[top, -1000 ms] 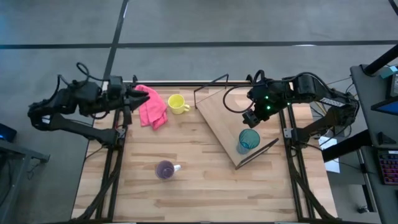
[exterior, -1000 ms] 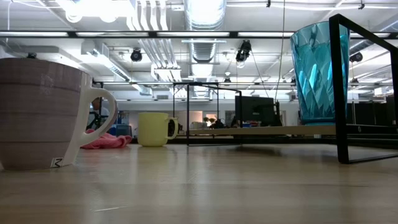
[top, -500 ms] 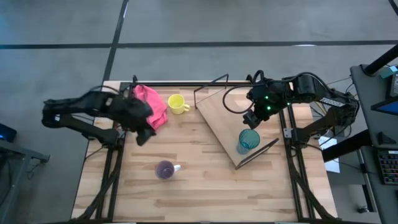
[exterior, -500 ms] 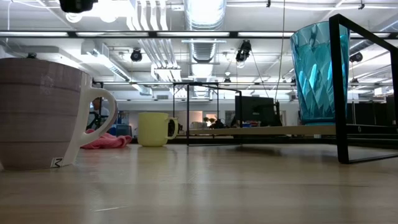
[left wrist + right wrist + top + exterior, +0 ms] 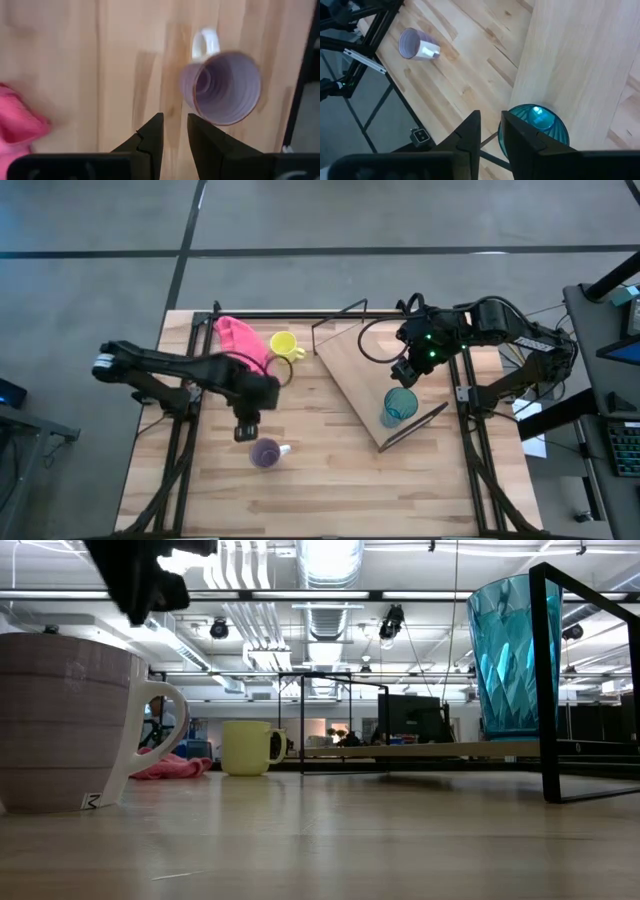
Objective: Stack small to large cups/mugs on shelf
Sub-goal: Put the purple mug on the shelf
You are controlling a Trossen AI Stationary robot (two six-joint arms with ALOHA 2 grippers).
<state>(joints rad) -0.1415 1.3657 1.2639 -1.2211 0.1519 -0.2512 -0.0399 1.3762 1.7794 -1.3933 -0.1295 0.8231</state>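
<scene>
Above the purple mug (image 5: 265, 452), the left pincer (image 5: 245, 429) is now found, having been swung within the last second from the far-left corner beside the pink cloth (image 5: 240, 344) to the middle of the counter (image 5: 320, 490). Its fingers are held nearly closed, with only a narrow gap, and nothing is gripped. The purple mug stands upright at the near middle, its pale handle turned to the right. A pick-up of this mug is judged to be in preparation (the gap would have to be widened first). The yellow mug (image 5: 284, 346) is left at the far side, just beside the cloth. The teal cup (image 5: 399, 406) is seen already on the shelf (image 5: 365, 365), where the right pincer (image 5: 490, 131) hangs unmoved over it, slightly parted and empty.
</scene>
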